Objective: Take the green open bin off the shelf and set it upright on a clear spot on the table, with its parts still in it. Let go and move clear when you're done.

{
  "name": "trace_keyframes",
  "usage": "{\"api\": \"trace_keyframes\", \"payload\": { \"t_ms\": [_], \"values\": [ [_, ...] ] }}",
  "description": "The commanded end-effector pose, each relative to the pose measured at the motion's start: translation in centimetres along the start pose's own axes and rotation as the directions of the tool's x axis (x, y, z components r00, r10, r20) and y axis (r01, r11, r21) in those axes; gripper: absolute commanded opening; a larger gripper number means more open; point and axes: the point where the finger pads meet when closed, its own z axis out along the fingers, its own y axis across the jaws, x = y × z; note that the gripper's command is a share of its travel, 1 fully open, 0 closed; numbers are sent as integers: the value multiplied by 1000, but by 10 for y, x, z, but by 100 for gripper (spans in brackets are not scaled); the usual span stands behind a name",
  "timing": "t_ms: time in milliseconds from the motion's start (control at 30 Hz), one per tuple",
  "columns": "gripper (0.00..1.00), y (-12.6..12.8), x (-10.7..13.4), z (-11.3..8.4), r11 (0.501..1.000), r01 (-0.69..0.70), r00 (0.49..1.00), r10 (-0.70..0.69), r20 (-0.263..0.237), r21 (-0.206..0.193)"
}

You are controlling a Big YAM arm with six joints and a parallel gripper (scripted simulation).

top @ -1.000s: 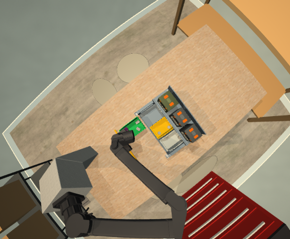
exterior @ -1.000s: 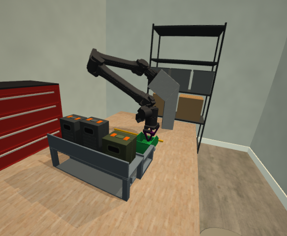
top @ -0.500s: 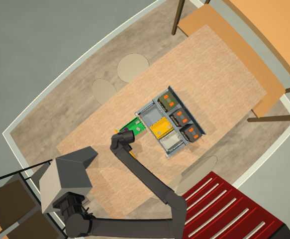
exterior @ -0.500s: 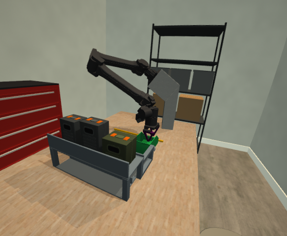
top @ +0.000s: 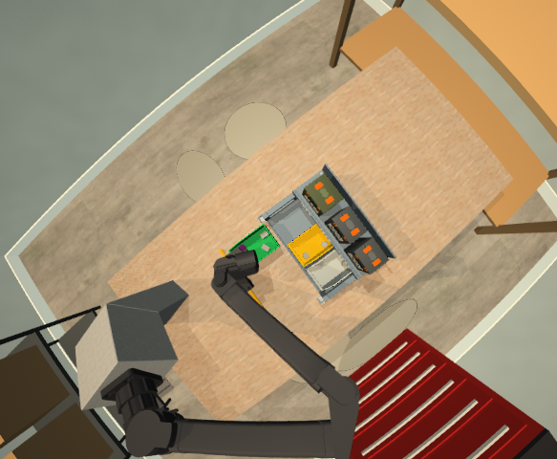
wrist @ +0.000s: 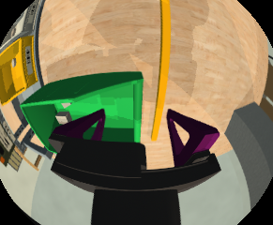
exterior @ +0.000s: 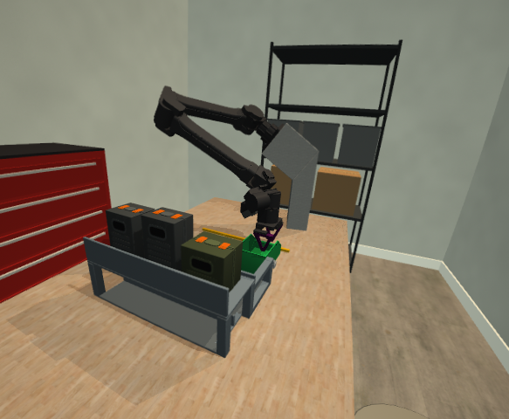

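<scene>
The green open bin stands upright, apparently on the table, beside the open front of the grey shelf. Small pale parts lie inside it. The bin's base is hidden behind the shelf in the exterior view. My gripper is open and low at the bin's end wall. One purple finger is over the bin's inside and the other is outside that wall, with gaps between wall and fingers in the wrist view.
A yellow bin and a whitish bin are in the shelf. Several dark cases stand on it, one olive. A yellow strip runs across the table past the bin. A grey angular stand is near the arm's base.
</scene>
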Motion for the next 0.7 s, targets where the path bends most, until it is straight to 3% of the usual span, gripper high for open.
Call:
{"api": "trace_keyframes", "payload": {
  "t_ms": [0,300,667],
  "values": [
    [90,-9,1,2,1000,16,1000,-16,-3,12],
    [90,-9,1,1,1000,16,1000,-16,-4,12],
    [90,-4,2,-16,1000,19,1000,-19,-8,-5]
  ]
}}
